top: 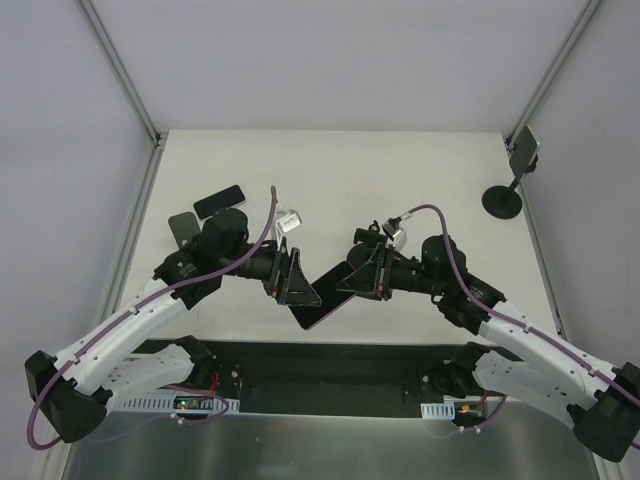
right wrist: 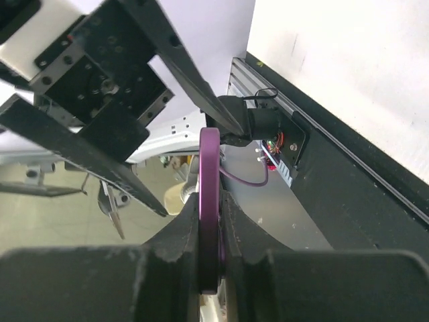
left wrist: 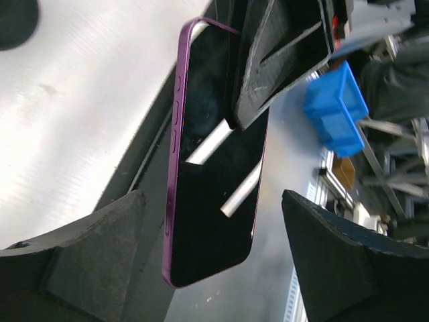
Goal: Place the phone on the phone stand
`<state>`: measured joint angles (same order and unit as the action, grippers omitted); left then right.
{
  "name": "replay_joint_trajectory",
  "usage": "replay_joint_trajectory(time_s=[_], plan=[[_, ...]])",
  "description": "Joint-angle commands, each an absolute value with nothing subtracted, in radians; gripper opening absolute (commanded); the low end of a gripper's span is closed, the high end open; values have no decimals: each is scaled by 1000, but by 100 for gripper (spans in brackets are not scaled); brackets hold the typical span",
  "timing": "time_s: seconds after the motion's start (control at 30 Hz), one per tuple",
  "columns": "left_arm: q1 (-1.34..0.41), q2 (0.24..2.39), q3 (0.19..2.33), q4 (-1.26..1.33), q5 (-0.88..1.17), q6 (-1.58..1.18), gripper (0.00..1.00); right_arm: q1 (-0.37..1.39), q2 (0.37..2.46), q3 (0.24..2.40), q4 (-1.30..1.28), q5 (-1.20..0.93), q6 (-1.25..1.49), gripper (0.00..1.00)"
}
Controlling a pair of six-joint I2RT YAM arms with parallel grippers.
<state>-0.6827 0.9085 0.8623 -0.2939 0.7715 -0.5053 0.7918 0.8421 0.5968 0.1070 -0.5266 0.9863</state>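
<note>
A: Wide view first: a pale surface [top: 330,170] with white walls around it, and both arms reaching in over its near edge.

B: Right. The left arm [top: 130,330] sweeps up from the bottom-left corner and the right arm [top: 540,345] from the bottom-right. Their wrists face each other in the middle.

A: Where's the phone stand?

B: The phone stand [top: 505,198] is way out by the far right corner. Its disc base sits on the surface, with a thin pole up and a tilted head on top. It's well apart from both arms.

A: And the phone?

B: The phone [top: 325,300] is held up between the two wrists, above the near part of the surface, lying on a diagonal. It has a purple rim and a glossy black face, and the left wrist camera catches light bars reflected in it.

A: Who's got it?

B: The right end effector [right wrist: 209,231] is clamped on it. Its own camera shows the purple edge pinched tight between the two fingers [right wrist: 161,261].

A: And the left?

B: The left end effector [left wrist: 213,251] stands apart, one finger on either side of the phone's nearer end. There's a gap showing on both sides, so there's no contact there.

A: Small stuff?

B: A black slab [top: 218,203] lies flat on the surface at the far left, behind the left wrist. There's also a blue bin [left wrist: 335,107] in the background of the left wrist view.
</note>
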Motion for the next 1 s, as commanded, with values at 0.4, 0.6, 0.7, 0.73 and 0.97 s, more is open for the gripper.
replay_joint_trajectory(time_s=[0.4, 0.6, 0.7, 0.73, 0.97], plan=[[-716, 925, 804, -110, 1074, -534, 29, 845, 902, 787, 115, -672, 646, 1], [-716, 875, 819, -104, 1083, -529, 0, 925, 930, 845, 13, -586, 537, 1], [-718, 794, 812, -101, 981, -532, 0, 954, 945, 862, -57, -534, 491, 50], [-716, 766, 805, -97, 907, -541, 0, 959, 946, 853, -61, -517, 491, 58], [-716, 499, 718, -3, 593, -607, 0, 1094, 911, 730, 226, -292, 500, 84]])
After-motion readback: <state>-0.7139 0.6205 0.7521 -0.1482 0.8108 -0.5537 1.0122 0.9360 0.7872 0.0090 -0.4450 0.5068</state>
